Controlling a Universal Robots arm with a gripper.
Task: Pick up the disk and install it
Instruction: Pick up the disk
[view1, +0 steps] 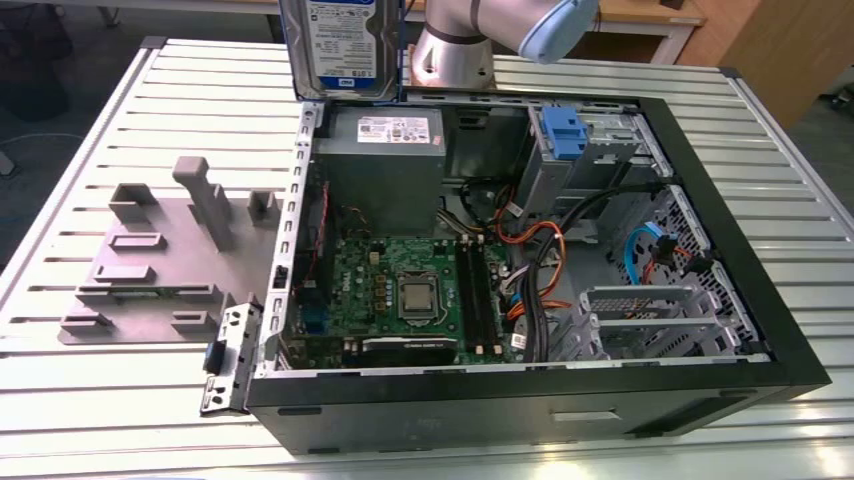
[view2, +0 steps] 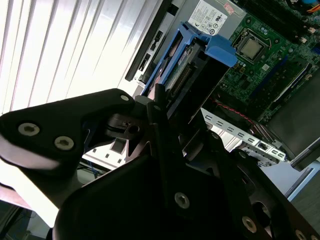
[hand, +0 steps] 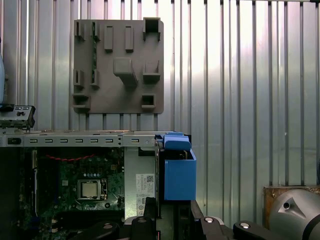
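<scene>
Currently disk (view1: 344, 45) hangs upright, clear of the table (view1: 120, 110), over the open PC case (view1: 534, 395) wall nearest the grey PSU box (view1: 380, 165). My gripper (view2: 180, 115) is clamped on the disk, w/ blue carrier tab (hand: 177, 142) pointing away from the wrist. Grey fixture plate (view1: 160, 265) lies on the table beside the case, well apart from disk.

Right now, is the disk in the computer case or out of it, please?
Out: the disk hangs on edge above the rim of the case, gripped by the claw.
</scene>
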